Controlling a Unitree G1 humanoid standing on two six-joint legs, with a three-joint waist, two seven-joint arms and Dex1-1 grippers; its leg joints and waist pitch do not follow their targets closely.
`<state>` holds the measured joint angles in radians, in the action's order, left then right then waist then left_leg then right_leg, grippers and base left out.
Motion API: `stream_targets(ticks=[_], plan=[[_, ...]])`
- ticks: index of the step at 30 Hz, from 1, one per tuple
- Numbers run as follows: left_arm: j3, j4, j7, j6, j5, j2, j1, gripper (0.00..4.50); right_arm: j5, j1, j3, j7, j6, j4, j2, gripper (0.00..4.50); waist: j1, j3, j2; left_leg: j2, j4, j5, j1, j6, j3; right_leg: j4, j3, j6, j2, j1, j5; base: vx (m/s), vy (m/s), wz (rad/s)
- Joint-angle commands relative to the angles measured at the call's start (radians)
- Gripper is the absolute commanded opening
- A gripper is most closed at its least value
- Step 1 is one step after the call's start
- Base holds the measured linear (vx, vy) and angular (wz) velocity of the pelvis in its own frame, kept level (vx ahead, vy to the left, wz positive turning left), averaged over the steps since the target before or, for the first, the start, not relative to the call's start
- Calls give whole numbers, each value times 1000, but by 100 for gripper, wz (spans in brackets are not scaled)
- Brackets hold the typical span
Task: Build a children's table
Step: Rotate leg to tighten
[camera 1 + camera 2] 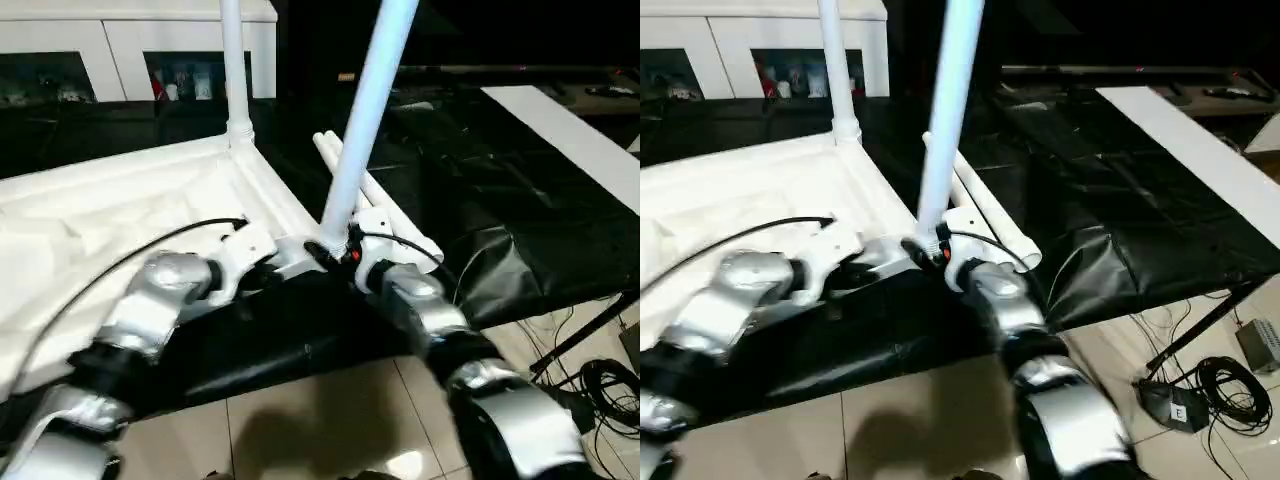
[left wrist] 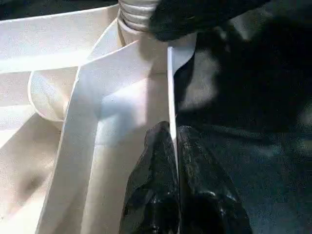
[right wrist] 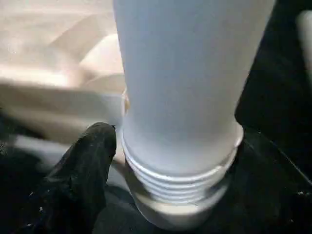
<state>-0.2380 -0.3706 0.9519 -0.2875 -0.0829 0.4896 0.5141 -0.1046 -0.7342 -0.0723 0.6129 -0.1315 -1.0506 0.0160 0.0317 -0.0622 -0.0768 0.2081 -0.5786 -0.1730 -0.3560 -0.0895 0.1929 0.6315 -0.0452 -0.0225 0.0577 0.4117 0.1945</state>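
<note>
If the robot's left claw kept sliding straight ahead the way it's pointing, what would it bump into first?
Probably the corner socket of the table top, where the leaning leg is going in. The left gripper is shut on the top's thin side wall, which runs straight to that corner; the right gripper's dark finger sits there too.
</note>
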Motion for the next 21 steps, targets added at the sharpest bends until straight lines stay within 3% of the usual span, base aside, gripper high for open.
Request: stream_targets(ticks=[1, 5, 7, 10, 17, 21], plan=[[-38, -7, 88, 53, 11, 26, -30, 0, 18, 34, -50, 174, 21, 93, 49, 365, 6, 64, 6, 24, 57, -183, 1, 52, -9, -80, 49, -176, 71, -46, 207, 0, 0, 0], [-57, 6, 180, 92, 33, 66, -40, 0, 14, 71, -76, 301, 7, 153, 108, 365, 7, 72, 7, 26, 52, -103, -1, 86, -7, -58, 47, -229, 67, -53, 32, 0, 0, 0], [-66, 9, 213, 125, 38, 82, -42, 0, 13, 72, -77, 330, 1, 159, 121, 365, 7, 73, 7, 25, 50, -102, 1, 95, -5, -56, 48, -253, 68, -53, 1, 0, 0, 0], [-67, 22, 265, 146, 61, 95, -48, 0, 19, 70, -83, 359, -16, 161, 140, 365, 9, 70, 8, 27, 50, -114, 2, 92, -4, -58, 48, -262, 69, -50, 13, 0, 0, 0], [-67, 35, 312, 158, 84, 102, -46, 0, 27, 52, -100, 396, -25, 167, 140, 365, 14, 62, 9, 31, 56, -200, 9, 41, -5, -72, 50, -228, 72, -43, 162, 0, 0, 0], [-66, 29, 317, 167, 83, 105, -48, 0, 44, 40, -111, 416, -35, 143, 139, 340, 16, 65, 7, 30, 55, -180, 5, 37, -7, -68, 50, -223, 72, -47, 142, 0, 0, 0]])
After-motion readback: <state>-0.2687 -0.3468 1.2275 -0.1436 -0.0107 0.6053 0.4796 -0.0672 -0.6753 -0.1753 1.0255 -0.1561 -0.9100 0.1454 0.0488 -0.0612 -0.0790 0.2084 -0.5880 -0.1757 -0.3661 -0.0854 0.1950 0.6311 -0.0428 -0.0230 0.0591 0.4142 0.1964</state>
